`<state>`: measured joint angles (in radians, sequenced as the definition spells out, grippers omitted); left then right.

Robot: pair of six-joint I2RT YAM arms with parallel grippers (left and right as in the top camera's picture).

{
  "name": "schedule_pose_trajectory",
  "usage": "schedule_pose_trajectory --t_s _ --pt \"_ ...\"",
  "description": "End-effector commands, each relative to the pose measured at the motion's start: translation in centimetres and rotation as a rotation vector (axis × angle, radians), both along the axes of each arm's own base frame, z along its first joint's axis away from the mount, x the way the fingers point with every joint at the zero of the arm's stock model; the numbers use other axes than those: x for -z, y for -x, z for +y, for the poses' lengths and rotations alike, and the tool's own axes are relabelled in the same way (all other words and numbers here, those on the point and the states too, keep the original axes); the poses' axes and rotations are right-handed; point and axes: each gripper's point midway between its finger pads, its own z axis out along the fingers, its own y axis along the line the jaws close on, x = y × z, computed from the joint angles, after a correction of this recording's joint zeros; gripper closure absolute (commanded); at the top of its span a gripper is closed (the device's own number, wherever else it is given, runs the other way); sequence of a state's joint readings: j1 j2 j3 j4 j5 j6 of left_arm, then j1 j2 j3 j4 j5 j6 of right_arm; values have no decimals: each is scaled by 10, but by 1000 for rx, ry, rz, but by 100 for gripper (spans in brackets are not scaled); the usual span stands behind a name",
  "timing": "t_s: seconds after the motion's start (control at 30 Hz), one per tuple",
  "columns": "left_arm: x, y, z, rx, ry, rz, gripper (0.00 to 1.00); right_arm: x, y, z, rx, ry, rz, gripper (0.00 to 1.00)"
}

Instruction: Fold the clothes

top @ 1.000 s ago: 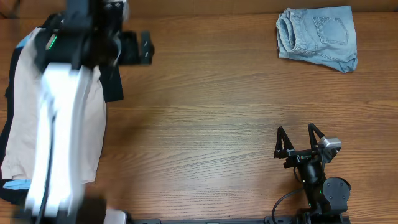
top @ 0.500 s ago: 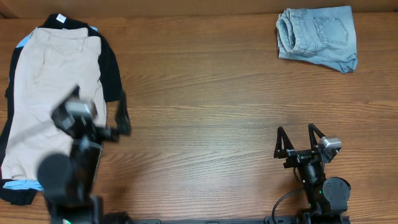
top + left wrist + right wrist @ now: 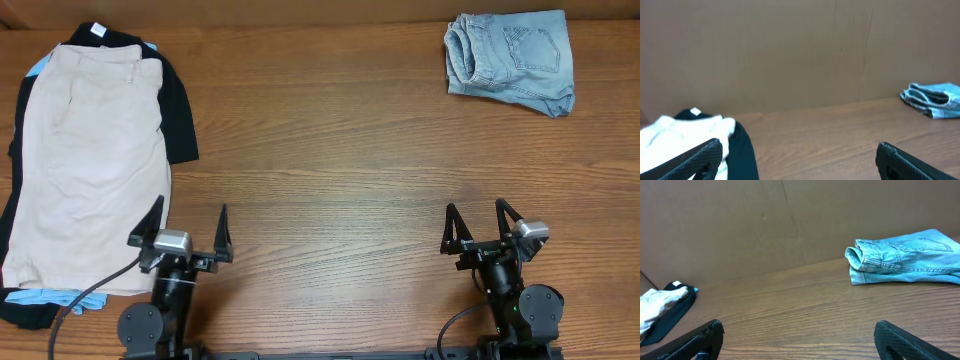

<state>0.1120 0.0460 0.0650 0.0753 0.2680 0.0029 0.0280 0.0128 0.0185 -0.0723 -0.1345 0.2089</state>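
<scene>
Folded light-blue denim shorts lie at the table's far right; they also show in the right wrist view and small in the left wrist view. Beige shorts lie flat on a black garment at the far left, with a pale-blue garment peeking out beneath. My left gripper is open and empty at the near edge, just right of the pile. My right gripper is open and empty at the near right.
A brown cardboard wall stands along the table's far edge. The wooden table stretches between the pile on the left and the denim shorts on the right.
The left arm has drawn back from the far left over the pile to the near edge, open and empty. The right arm has not moved.
</scene>
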Motion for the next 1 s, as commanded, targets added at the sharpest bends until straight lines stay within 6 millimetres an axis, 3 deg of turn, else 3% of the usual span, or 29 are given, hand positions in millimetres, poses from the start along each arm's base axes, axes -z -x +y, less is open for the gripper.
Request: schedule_pose_trajectory --t_s 0.0,0.2,0.97 --pt "15 0 -3 9 4 7 0 2 1 3 -17 0 -3 0" --pt "54 -2 -6 6 19 159 0 2 1 3 -17 0 -3 0" --pt "51 -2 -6 8 19 150 0 2 1 3 -17 0 -3 0"
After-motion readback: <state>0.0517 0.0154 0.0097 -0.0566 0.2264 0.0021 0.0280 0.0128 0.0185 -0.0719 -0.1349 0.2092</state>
